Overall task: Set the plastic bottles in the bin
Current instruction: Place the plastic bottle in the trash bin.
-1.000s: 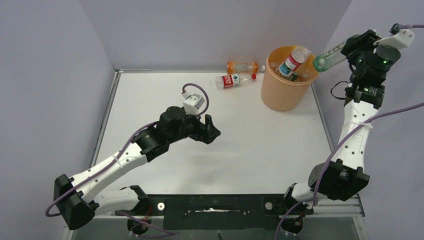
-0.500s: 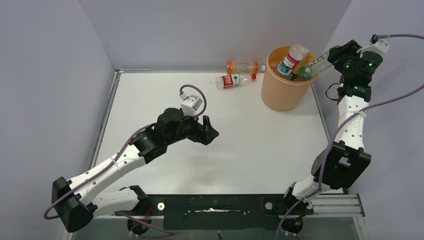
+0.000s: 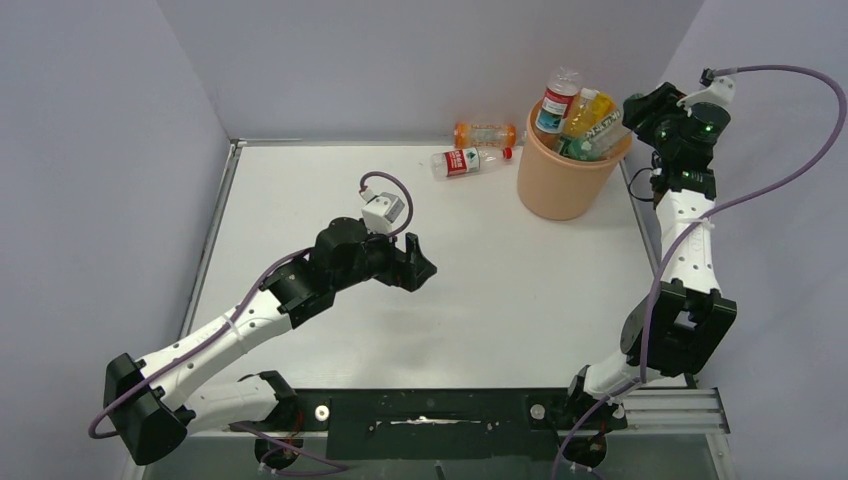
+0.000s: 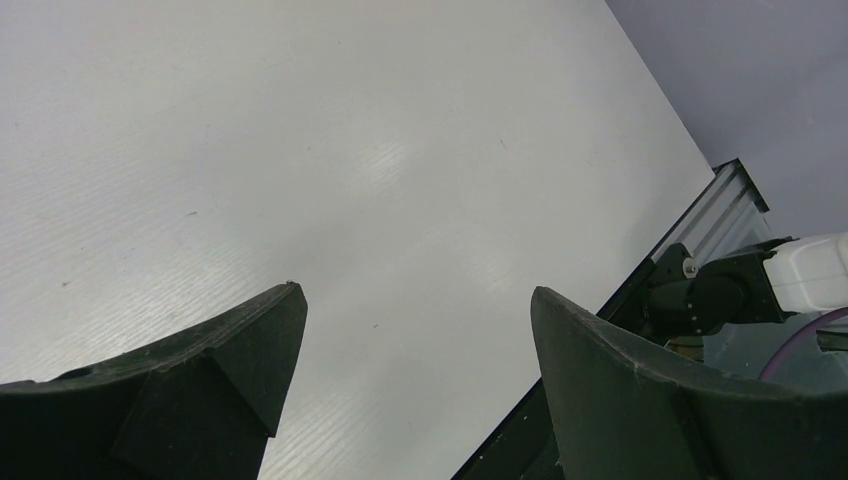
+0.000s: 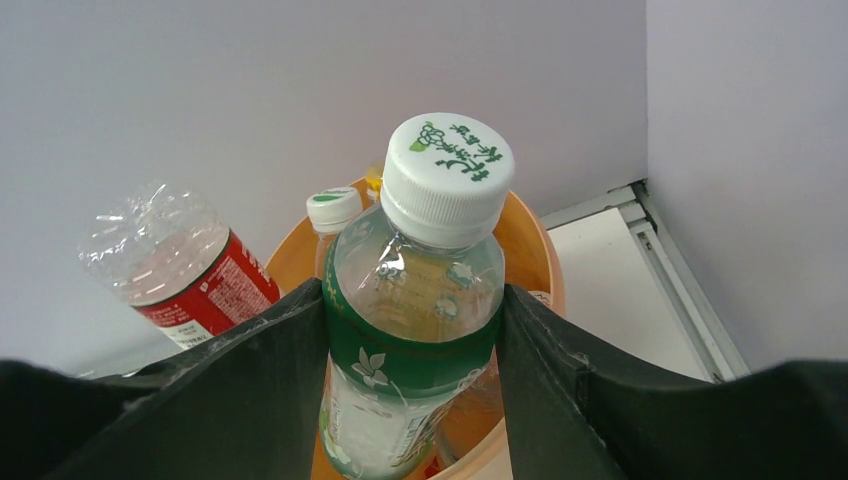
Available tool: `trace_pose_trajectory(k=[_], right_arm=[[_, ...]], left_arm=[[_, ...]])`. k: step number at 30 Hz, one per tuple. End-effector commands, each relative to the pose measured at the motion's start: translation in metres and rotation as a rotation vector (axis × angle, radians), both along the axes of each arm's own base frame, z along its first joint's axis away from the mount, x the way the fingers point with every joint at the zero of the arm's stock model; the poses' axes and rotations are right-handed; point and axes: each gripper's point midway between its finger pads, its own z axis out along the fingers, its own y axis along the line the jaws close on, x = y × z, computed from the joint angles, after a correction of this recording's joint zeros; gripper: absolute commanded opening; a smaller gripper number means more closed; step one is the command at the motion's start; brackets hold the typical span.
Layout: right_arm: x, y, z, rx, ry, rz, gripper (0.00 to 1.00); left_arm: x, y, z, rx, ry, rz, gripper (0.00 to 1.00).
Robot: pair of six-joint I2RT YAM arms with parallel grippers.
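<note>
The white table (image 3: 330,200) carries the bin (image 3: 560,190), which stands upright. All positions below are referenced to the bin.

Right gripper (image 5: 412,300): located at the bin's right rim, jaws pinching the green-label bottle (image 5: 415,340) just below its shoulder. The base end projects over the bin mouth. This is judged to be the release position, since a bottle let go here should fall inside the rim.

Left gripper (image 4: 415,300): well to the left of the bin and nearer the arm bases, over bare table, jaws spread and holding nothing. It is judged free for the next pickup.

Bin contents: heaped above the rim. A tall red-label bottle (image 3: 553,100) and a yellow bottle (image 3: 585,108) project from the top. The heap may shed a bottle when another is added.

Outside the bin, not yet collected:
- a lying red-label bottle (image 3: 462,161), on its side to the bin's left;
- an orange bottle (image 3: 485,133), on its side just behind that one.
</note>
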Motion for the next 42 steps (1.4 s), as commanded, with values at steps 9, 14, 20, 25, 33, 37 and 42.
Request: trace_pose_trajectory(k=[9,14,20,25,33,37,42], right_arm=[[0.015,-0.013,-0.018,-0.077,0.083,-0.117,0.48],[0.023,-0.005,-0.021,-0.170,0.126,-0.123,0.51],[0.033,0.019,-0.044,-0.250,0.185,-0.087,0.54],[0.037,0.024,-0.063,-0.255,0.223,-0.076,0.55],[0.036,0.021,-0.080,-0.206,0.274,-0.059,0.60],[0.027,0.008,-0.077,-0.123,0.259,-0.061,0.71],[0.020,0.006,-0.053,-0.106,0.209,-0.052,0.82]], left_arm=[[0.003,-0.001,0.019,-0.055,-0.046,-0.004,0.83],[0.003,-0.001,0.018,-0.055,-0.043,-0.004,0.83],[0.004,-0.005,0.017,-0.057,-0.039,-0.012,0.83],[0.005,-0.005,0.015,-0.053,-0.036,-0.012,0.83],[0.005,-0.008,0.013,-0.053,-0.032,-0.021,0.83],[0.005,-0.008,0.014,-0.055,-0.030,-0.024,0.83],[0.004,-0.009,0.013,-0.058,-0.028,-0.026,0.83]])
